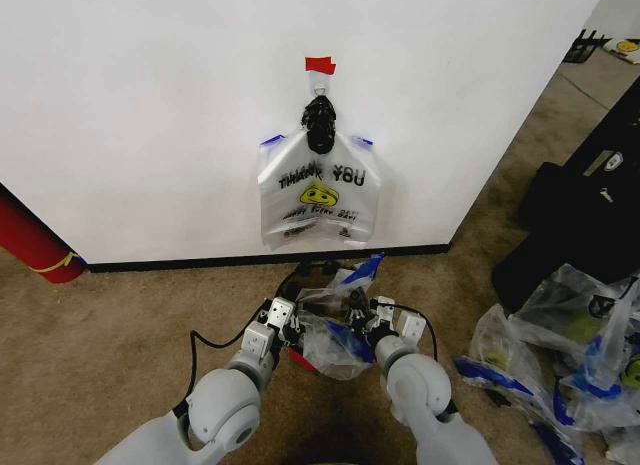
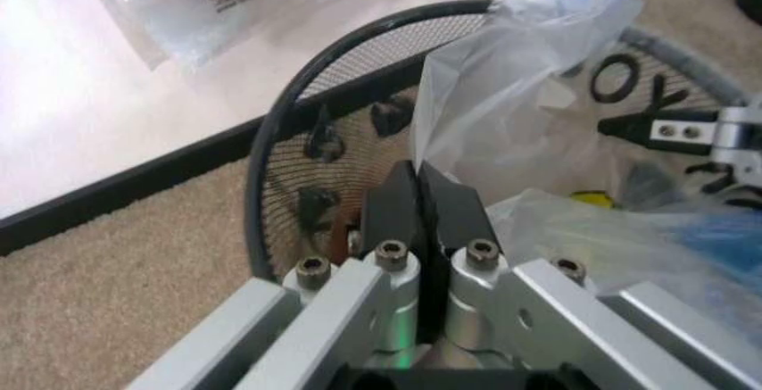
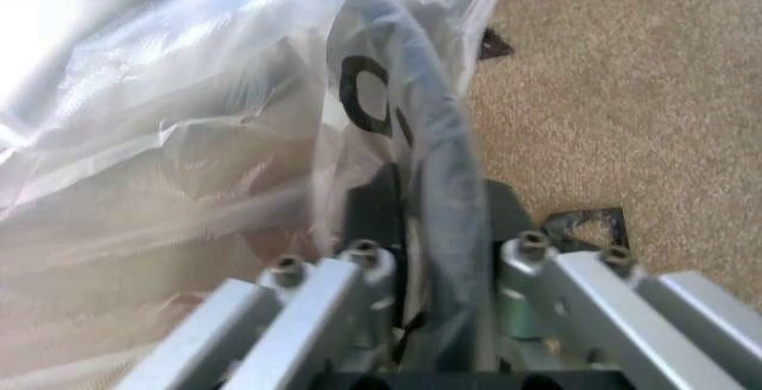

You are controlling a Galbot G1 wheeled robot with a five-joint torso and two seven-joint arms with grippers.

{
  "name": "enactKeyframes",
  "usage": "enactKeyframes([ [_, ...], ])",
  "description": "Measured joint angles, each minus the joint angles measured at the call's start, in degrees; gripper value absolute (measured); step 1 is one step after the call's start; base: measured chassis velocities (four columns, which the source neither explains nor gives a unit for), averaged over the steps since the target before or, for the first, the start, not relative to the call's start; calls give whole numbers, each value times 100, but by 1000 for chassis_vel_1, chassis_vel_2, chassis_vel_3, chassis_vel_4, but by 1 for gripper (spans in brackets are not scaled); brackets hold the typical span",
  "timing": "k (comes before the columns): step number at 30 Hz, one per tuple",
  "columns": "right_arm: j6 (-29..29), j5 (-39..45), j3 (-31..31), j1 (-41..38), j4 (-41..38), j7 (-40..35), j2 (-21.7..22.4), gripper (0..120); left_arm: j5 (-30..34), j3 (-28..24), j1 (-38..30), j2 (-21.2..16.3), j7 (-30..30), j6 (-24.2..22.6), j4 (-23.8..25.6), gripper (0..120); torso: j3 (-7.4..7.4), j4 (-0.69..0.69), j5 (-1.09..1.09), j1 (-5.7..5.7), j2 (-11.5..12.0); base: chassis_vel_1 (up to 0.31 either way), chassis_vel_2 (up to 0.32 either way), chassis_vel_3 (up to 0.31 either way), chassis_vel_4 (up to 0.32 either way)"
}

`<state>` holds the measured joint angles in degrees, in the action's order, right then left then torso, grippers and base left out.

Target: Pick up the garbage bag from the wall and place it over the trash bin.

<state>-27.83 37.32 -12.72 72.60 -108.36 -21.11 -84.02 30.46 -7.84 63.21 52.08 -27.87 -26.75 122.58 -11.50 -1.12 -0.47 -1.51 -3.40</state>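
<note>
White wall (image 1: pixel 150 105) stands far ahead, one bag hanging on it. Near me on the carpet, the garbage bag (image 1: pixel 335 330) drapes over the trash bin (image 2: pixel 345 60). My left gripper (image 2: pixel 418 195) pinches the plastic, fingers together. My right gripper (image 3: pixel 434 220) has its fingers around the covered rim.

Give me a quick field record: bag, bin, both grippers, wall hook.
garbage bag: held between both grippers over the trash bin, partly draped on its rim
trash bin: on the carpet by the wall, below the hook
left gripper: shut on a bag edge inside the rim
right gripper: straddling the plastic-covered rim
wall: another printed bag hangs from the hook
</note>
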Motion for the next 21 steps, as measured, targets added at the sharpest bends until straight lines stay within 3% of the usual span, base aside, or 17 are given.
enactKeyframes([
  [2, 154, -104, -39, 168, -15, 96, -67, 0, -42, -8, 91, 1, -1, 11, 90, 0, 0, 1, 0, 0, 0, 0, 0, 0, 0],
  [14, 637, -248, -402, 945, -340, 544, -29, 0, -261, -29, 467, -75, -2, 105, 502, 0, -4, 5, 7, -1, 1, 0, 0, 0, 0],
  [19, 1318, -181, -662, 1163, -595, 1020, 21, 0, -413, 29, 742, -119, 22, 105, 952, 0, -3, 2, 1, -2, 2, 0, 0, 0, 0],
  [21, 1344, -165, -681, 1180, -620, 1033, 24, 0, -429, 38, 773, -123, 24, 105, 986, 0, -3, 2, 1, -2, 2, 0, 0, 0, 0],
])
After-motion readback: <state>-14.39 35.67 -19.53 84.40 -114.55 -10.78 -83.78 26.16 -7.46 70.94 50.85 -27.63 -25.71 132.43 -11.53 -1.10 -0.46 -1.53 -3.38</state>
